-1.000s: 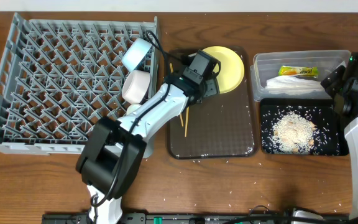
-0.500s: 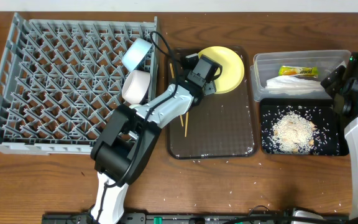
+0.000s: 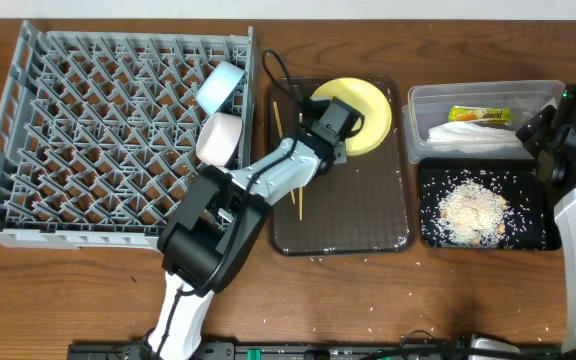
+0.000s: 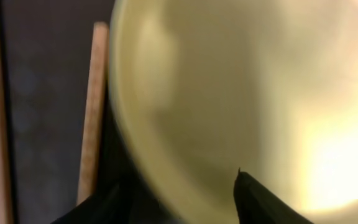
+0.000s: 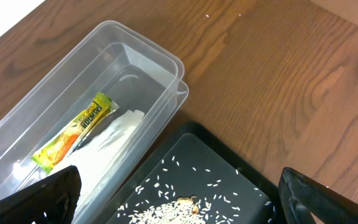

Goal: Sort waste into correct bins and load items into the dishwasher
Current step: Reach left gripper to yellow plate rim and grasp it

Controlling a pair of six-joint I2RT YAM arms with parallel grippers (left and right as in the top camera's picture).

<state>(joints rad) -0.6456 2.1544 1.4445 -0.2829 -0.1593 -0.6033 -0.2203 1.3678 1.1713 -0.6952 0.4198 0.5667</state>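
Two arms share a wooden table, and only the left one is near the round yellow plate (image 3: 370,108). The plate lies flat at the far end of a dark brown serving tray (image 3: 368,220), and no food shows on it. The left gripper (image 3: 344,128) sits at the plate's near-left rim, so the plate spreads away from it toward the far right. Its wrist camera shows the rim crossing between two dark fingertips (image 4: 266,199), but the view is blurred. The jaws are not yet pinching the rim, just bracketing it.

The plate is pale yellow, smooth, shallow and glossy, so it will probably be slippery to lift by its edge. Two wooden chopsticks (image 3: 296,195) lie lengthwise on the tray just left of it.

The grey dish rack (image 3: 98,130), the plate's likely destination, stands to the left.

The right gripper (image 5: 182,202) hangs well apart over the clear tub (image 3: 428,110) and black tray (image 3: 423,200), with jaws spread wide and nothing held.
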